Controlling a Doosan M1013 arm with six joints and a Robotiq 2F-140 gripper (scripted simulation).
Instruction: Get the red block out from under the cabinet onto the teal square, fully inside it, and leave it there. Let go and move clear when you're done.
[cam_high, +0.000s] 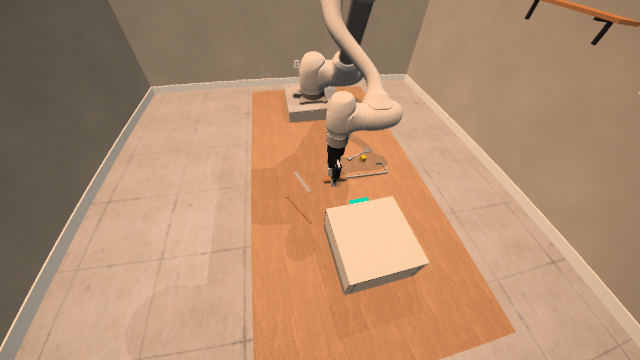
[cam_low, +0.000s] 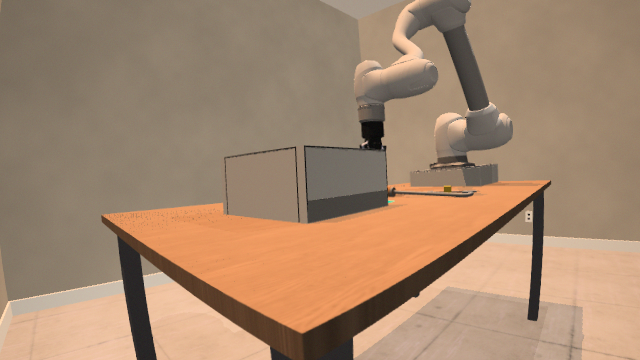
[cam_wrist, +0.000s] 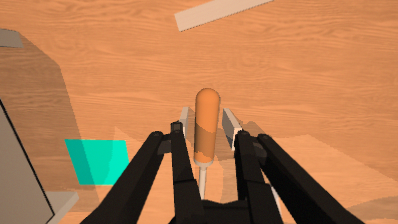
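Jaws partly parted and clamped on nothing: the gripper (cam_wrist: 207, 122) points straight down at the table (cam_high: 290, 310), its two pads (cam_wrist: 231, 125) straddling the orange handle of a long hooked rod with a visible gap on each side. The hooked rod lies flat on the wood, handle pointing away from the wrist camera, and its thin metal shaft runs back beneath the palm.

Red block: not visible in any view. Neither the top nor the exterior view shows the space under the cabinet (cam_high: 375, 240).

The teal square (cam_wrist: 97, 160) lies flat on the table beside the gripper and just off the cabinet's near corner. From above, only a thin strip of it (cam_high: 359, 200) shows past the cabinet's far edge.

Other items noted on the table: a grey ruler (cam_high: 302, 181) and a thin wooden stick (cam_high: 298, 209) on one side of the gripper, a wrench (cam_high: 356, 155) and a small yellow block (cam_high: 363, 157) on the other.
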